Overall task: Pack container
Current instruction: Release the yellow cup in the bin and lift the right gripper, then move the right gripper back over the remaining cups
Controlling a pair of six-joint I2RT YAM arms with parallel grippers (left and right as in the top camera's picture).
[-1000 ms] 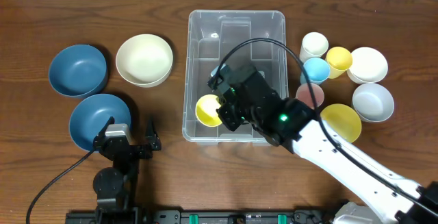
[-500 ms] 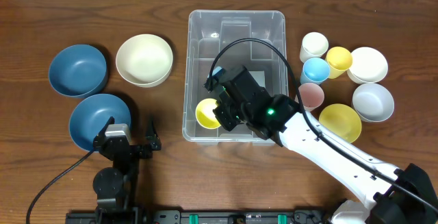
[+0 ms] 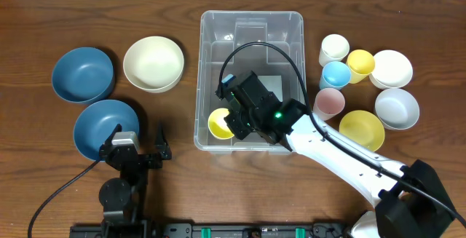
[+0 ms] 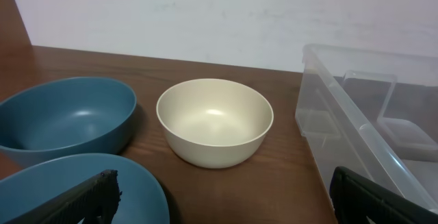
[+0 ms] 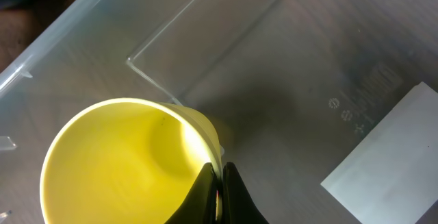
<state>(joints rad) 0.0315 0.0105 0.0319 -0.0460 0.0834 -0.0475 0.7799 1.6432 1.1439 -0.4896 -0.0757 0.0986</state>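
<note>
- The container sits mid-table, nearer the far edge.
- The right gripper pinches the yellow cup by its rim at the container's near-left corner; letting go while the cup is tilted could tip it.
- The left gripper rests wide open, holding nothing.

I've got the left arm folded low at the near left, the left tool spread wide and gripping nothing, while the right arm stretches diagonally in from the near right, wrist tipped down, the right tool pinched tight on the rim of a yellow cup.
</note>
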